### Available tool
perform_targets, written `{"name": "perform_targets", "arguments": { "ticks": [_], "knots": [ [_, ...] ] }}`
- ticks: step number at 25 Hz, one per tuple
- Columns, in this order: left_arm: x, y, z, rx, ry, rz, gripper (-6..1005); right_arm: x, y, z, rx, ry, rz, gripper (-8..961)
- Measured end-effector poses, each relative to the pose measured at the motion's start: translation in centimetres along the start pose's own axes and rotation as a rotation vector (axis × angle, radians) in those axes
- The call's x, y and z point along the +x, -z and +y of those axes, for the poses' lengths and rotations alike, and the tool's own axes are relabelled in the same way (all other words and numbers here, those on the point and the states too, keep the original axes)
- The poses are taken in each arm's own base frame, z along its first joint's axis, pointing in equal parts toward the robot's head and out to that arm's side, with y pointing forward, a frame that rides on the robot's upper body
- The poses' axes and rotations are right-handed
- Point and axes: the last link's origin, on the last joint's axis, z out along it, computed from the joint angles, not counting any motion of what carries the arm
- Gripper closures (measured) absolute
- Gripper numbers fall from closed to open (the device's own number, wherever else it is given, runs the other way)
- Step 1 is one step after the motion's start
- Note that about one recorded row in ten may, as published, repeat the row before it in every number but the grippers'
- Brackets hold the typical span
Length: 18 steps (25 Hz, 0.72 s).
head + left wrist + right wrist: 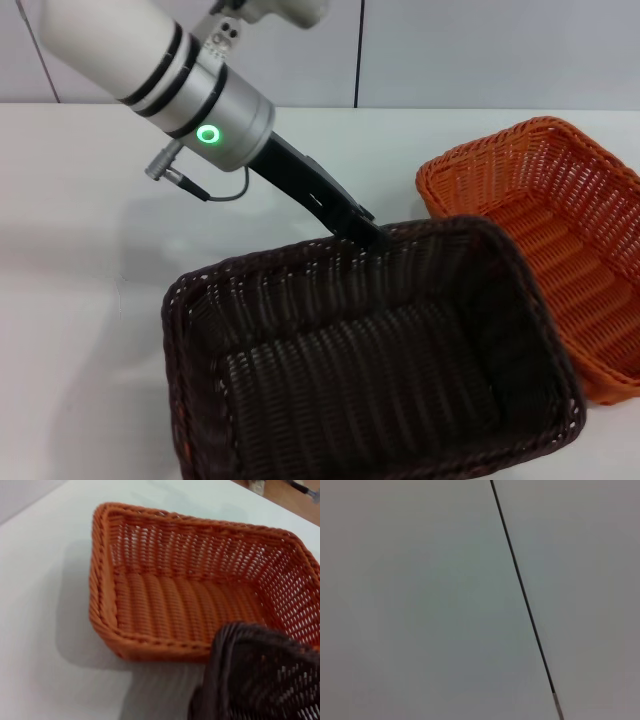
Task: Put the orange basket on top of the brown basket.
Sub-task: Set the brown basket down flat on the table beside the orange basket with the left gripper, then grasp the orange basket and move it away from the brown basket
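No brand, label or readable writing on anything in view.

Brown basket [370,370] nearest the head camera, flat on the table. Hint of orange at its lower left corner; cannot tell what that is.

Left gripper [362,230] meets the brown basket at the middle of its far rim. Black fingers reach down onto the braided edge; they look clamped on the rim, though the fingertips themselves are hidden by the weave. Left arm runs up and away from the brown basket, silver wrist with a lit green ring [208,134].

Orange basket [560,240] lies just beside the brown basket, on its right and farther back, flat on the white table [90,250], open side up. In the left wrist view a corner of the brown basket overlaps the orange basket's near rim.

Right gripper not seen; its wrist view shows only pale wall [420,605] with a dark seam.
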Motion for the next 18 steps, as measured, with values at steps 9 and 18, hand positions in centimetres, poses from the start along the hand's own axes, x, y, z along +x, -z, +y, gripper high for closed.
{"name": "perform_targets", "arguments": {
  "ticks": [9, 18],
  "knots": [
    [-0.5, 1.9, -0.6, 0.025, -0.006, 0.151, 432, -0.6, 0.6, -0.4, -0.057, -0.086, 0.027, 125],
    [-1.1, 2.0, -1.0, 0.027, -0.025, 0.206, 148, -5.7, 1.9, -2.0, -0.174, -0.15, 0.441, 125]
  ]
}}
